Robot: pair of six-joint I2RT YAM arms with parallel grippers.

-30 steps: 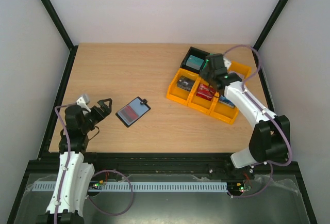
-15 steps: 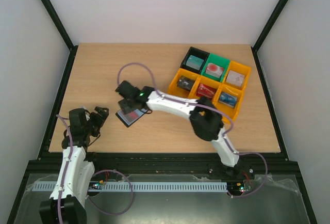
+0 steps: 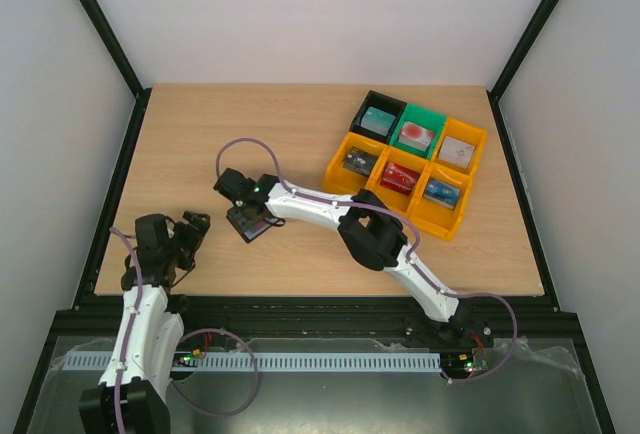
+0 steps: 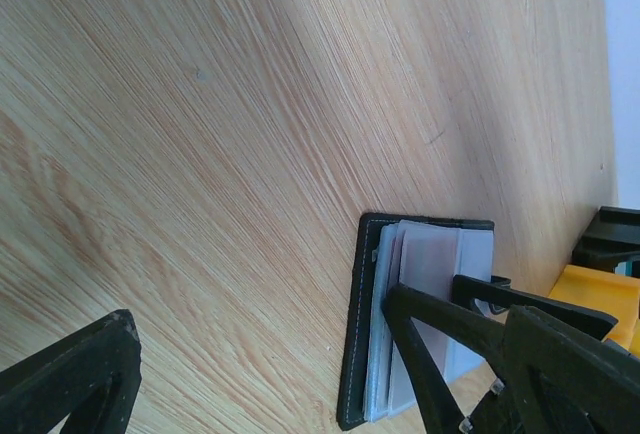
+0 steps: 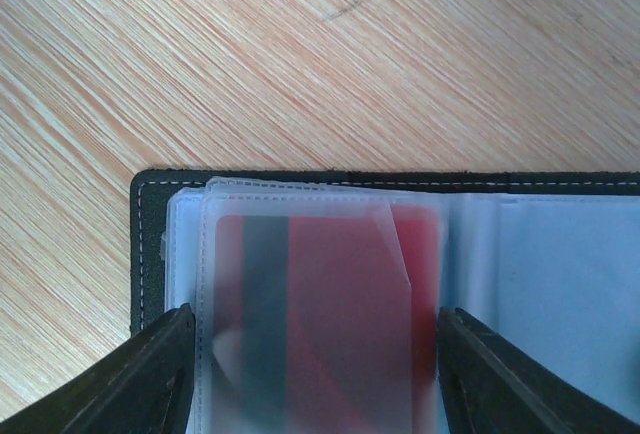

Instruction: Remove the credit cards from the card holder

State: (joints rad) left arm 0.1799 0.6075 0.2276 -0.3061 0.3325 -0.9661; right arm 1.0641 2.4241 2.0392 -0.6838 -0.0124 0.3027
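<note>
Red card [image 5: 325,324] sits in a clear sleeve [image 5: 300,199] of the unfolded card holder [image 5: 148,244], left of centre in the top view; the right gripper [image 5: 315,364], jaws spread astride it, should pinch only the card's exposed edge, while the widely spread left gripper [image 3: 193,225] could pin the holder.

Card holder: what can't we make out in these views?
- Right wrist: a frosted sleeve blurs the red card; frame edges cut off its lower end and the holder on the right.
- Top: right gripper covers most of the holder; cards too small.
- Left wrist: a black finger hides the holder's lower right.
- Second card: shown in no view.
</note>
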